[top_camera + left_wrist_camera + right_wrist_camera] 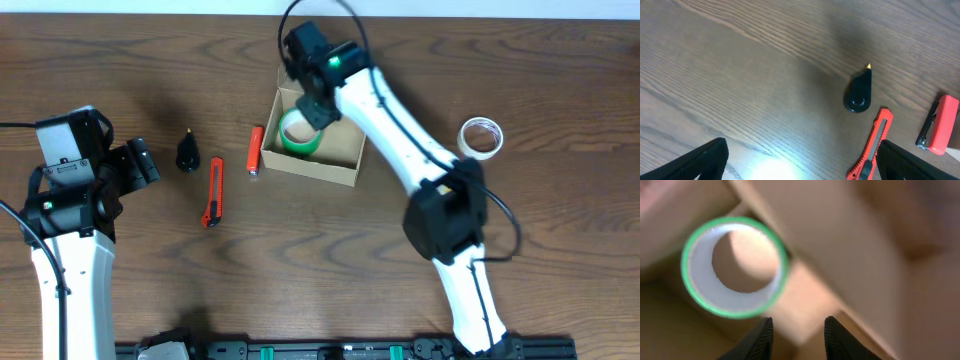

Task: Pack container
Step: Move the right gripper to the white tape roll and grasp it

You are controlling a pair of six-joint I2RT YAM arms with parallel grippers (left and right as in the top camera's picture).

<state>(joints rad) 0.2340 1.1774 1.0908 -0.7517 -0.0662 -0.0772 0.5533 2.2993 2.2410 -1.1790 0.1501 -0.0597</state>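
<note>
The box (310, 172) sits open-topped on the far half of the table (330, 270), near the middle. Its longer side seems to run roughly left to right. It is turned slightly, so the right end lies a little nearer the robot. A green tape roll (735, 267) lies flat inside, toward the left end. The right fingers (766, 332) hang over the box just beside the roll, slightly parted and holding nothing. The left fingers (715, 152) are spread wide above bare table, empty. Left of the box lie what looks like a red stapler (256, 150), an orange utility knife (213, 190) and a small black object (187, 152). A clear tape roll (480, 137) lies well apart on the right.
</note>
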